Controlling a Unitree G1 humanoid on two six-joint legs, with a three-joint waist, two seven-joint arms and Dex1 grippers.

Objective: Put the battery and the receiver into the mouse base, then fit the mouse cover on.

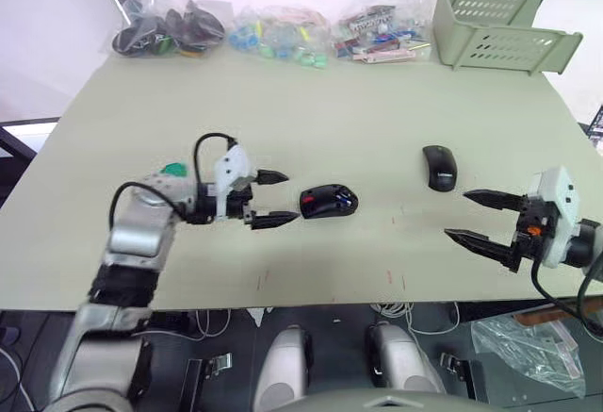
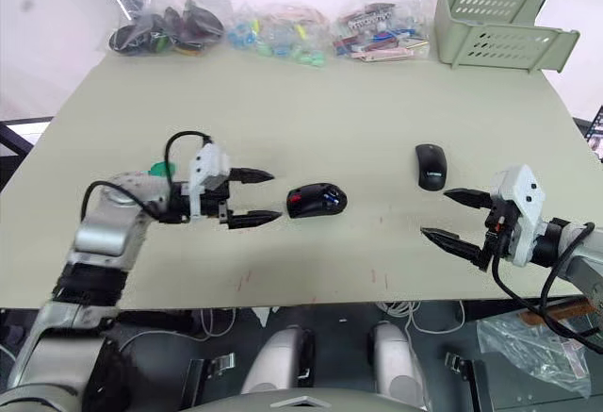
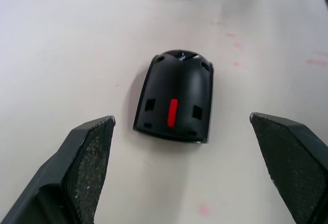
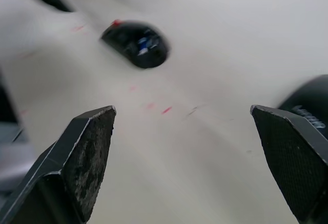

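Mouse base (image 1: 329, 202) is lying on the pale table (image 1: 339, 120) just off the tips of the left gripper (image 1: 273, 199), whose two black fingers are spreading wide, holding nothing and touching nothing, with the base sitting a short way beyond the gap between them. In the left wrist view the base (image 3: 175, 102) is showing its red strip on the end nearer the gripper, and its long axis is running roughly along the line of the fingers, the far end pointing away from the gripper. From the head views that same axis is lying across the table, nearly in line with the left arm, red showing at the end toward the gripper. A spot of blue is showing inside the base in the right wrist view (image 4: 136, 43); whether that is the battery is hard to tell. Well to the other side of the base, the mouse cover (image 1: 439, 167) is resting on the table, long axis pointing away from the robot. The right gripper (image 1: 484, 217) is hovering just past the cover, fingers wide apart and empty, the cover (image 4: 307, 108) lying close beside one fingertip.
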